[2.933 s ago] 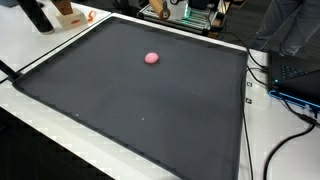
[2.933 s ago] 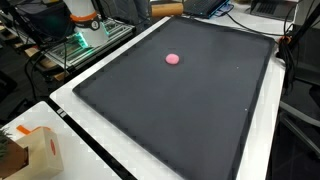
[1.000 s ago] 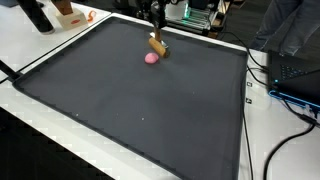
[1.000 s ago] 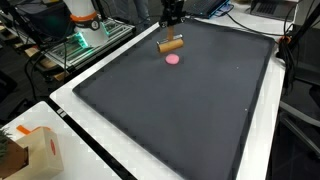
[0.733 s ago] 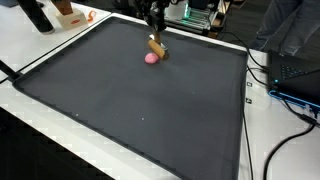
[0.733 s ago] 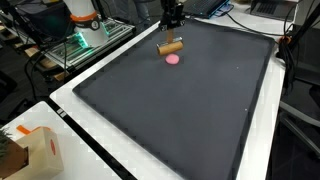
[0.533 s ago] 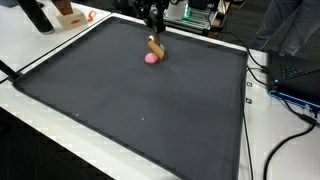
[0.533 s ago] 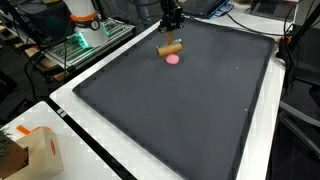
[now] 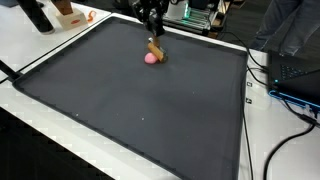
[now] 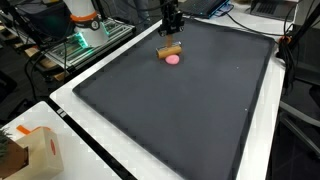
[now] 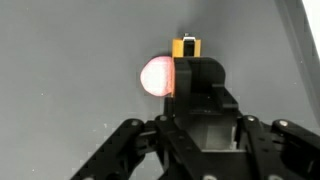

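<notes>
Ana: What are the jaws doing?

Ben: They are shut on a small wooden roller (image 9: 155, 46). The robot arm (image 10: 171, 14) comes straight down from above, and the roller sticks out below the jaws, lying on its side.

Ana: Where is the roller?

Ben: It is at the far end of the big black mat (image 9: 150, 115), low down over it. It is hard to tell if the roller touches the mat.

Ana: Is anything near it?

Ben: Yes, a pink ball (image 9: 151, 58). It lies on the mat just beside the roller. Both exterior views show the ball a bit nearer to the camera than the roller (image 10: 171, 50). They are so close that it is hard to tell if they touch.

Ana: What does the wrist view show?

Ben: The dark jaws fill the middle. The roller (image 11: 186, 47) peeks out past their tip, and the ball (image 11: 157, 76) shows round and pale on the left of them.

Ana: What is the mat on?

Ben: A white tabletop (image 10: 95, 135). A cardboard box (image 10: 35, 152) stands on another table beside it in an exterior view, well apart from the ball. Some cables (image 9: 290, 125) lie past the mat's edge.
</notes>
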You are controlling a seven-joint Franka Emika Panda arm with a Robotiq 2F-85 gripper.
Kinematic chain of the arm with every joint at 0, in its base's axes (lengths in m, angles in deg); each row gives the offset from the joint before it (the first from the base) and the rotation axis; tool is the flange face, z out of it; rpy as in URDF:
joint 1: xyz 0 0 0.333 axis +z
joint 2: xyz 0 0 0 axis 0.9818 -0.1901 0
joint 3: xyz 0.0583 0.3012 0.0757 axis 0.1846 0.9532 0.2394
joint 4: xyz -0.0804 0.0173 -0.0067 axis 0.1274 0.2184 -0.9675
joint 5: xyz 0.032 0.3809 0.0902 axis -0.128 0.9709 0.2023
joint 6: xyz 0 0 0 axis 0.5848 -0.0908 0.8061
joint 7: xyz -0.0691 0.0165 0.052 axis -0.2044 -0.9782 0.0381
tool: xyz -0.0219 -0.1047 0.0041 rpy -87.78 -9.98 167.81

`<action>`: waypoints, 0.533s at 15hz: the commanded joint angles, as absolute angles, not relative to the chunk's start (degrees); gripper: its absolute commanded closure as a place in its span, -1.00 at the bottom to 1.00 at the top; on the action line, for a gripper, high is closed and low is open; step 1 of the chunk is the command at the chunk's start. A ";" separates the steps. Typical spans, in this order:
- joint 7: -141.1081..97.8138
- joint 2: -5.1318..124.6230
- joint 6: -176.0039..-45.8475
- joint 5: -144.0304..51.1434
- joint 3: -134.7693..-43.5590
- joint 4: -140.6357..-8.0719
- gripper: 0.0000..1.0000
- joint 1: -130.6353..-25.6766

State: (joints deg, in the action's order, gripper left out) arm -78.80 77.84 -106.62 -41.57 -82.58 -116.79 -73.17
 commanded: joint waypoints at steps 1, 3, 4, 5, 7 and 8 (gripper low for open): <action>-77.91 76.24 -108.33 -44.03 -82.39 -116.26 0.52 -74.00; -78.02 75.98 -108.44 -43.86 -82.41 -116.03 0.52 -74.06; -77.93 75.96 -108.51 -43.91 -82.41 -115.90 0.52 -74.08; -78.01 75.94 -108.53 -43.83 -82.41 -115.76 0.52 -74.10; -78.08 75.78 -108.23 -43.76 -82.39 -115.22 0.52 -74.14; -78.02 75.56 -107.90 -44.00 -82.38 -114.74 0.52 -74.16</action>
State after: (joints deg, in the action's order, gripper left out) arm -78.76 76.92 -106.68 -41.71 -82.57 -116.10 -73.29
